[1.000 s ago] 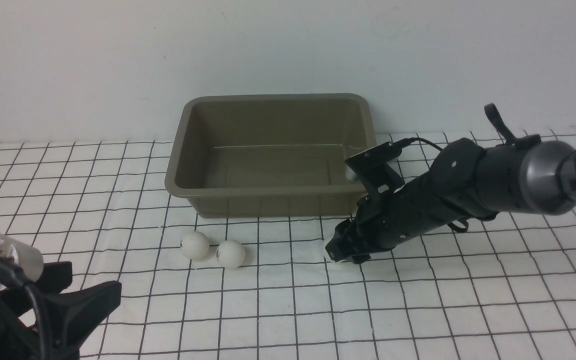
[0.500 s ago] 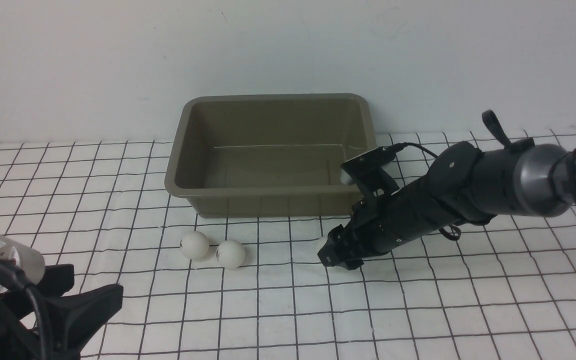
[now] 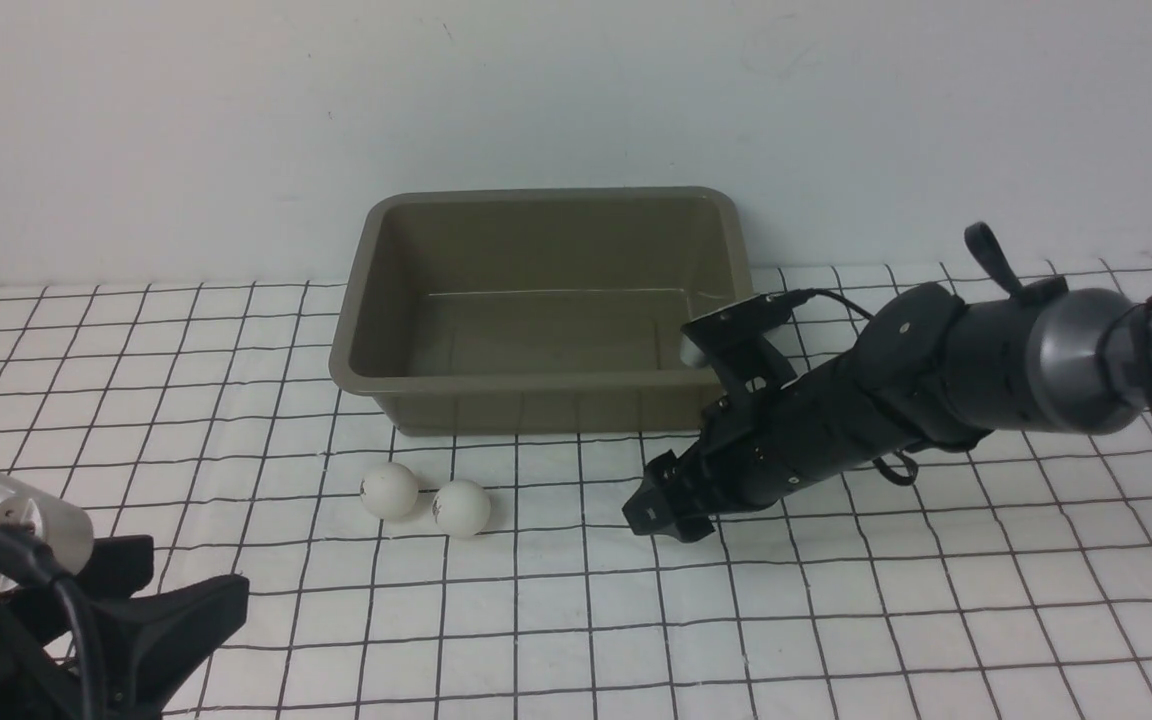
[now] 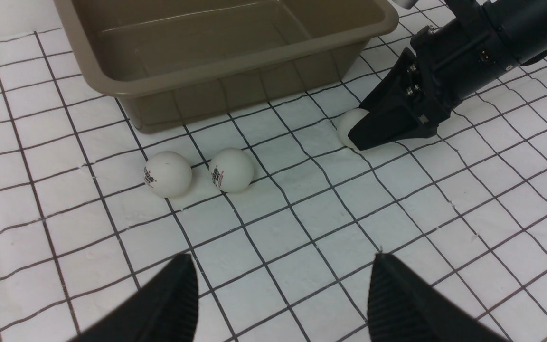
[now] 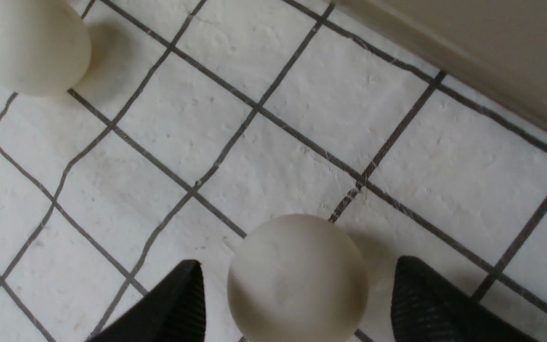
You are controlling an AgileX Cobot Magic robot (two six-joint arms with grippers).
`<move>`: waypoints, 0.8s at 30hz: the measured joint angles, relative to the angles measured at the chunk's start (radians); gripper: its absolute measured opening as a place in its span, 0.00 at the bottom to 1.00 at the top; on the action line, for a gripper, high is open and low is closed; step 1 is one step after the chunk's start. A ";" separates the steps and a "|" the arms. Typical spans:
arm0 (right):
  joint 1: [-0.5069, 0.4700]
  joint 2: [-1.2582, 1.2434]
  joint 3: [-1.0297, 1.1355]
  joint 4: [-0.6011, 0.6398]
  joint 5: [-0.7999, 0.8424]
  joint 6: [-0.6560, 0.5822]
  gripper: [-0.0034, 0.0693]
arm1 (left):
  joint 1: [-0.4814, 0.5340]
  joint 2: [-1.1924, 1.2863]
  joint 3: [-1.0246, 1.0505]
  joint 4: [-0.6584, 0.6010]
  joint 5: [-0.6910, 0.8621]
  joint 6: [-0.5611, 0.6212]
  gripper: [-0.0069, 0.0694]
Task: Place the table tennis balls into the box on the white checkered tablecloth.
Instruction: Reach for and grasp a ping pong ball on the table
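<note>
Here | we are straddling a table tennis ball [image 5: 297, 285] with the right end effector [image 5: 296, 265] spread | positioning so closing pinches it

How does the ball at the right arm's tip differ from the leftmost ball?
The right ball sits between the right gripper's open fingers; the leftmost ball lies free beside another ball. The leftmost ball shows a small printed mark; the right ball shows none here. Both are white, look the same size, and rest on the tablecloth outside the box.
</note>
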 joint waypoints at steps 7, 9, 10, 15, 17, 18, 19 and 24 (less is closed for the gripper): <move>0.000 0.000 0.000 0.000 -0.002 -0.001 0.50 | 0.000 0.000 0.000 0.000 0.000 -0.001 0.66; 0.000 0.000 0.000 0.000 0.000 -0.012 0.50 | 0.000 0.000 0.000 0.000 0.000 -0.001 0.66; 0.000 0.000 0.000 0.000 0.001 -0.017 0.50 | 0.000 0.000 0.000 0.000 0.000 -0.001 0.66; 0.000 -0.015 0.002 -0.018 0.017 -0.042 0.50 | 0.000 0.000 0.000 0.000 0.000 -0.001 0.66; 0.000 -0.045 0.003 -0.059 0.032 -0.034 0.50 | 0.000 0.000 0.000 0.000 0.000 -0.001 0.66; 0.000 -0.069 0.003 -0.090 0.040 -0.019 0.50 | 0.000 0.000 0.000 0.000 0.000 -0.001 0.66; 0.000 -0.097 0.003 -0.126 0.053 0.003 0.50 | 0.000 0.000 0.000 0.000 0.000 -0.001 0.66; 0.001 -0.279 -0.002 -0.280 0.136 0.089 0.50 | 0.000 0.000 0.000 0.000 0.000 -0.001 0.66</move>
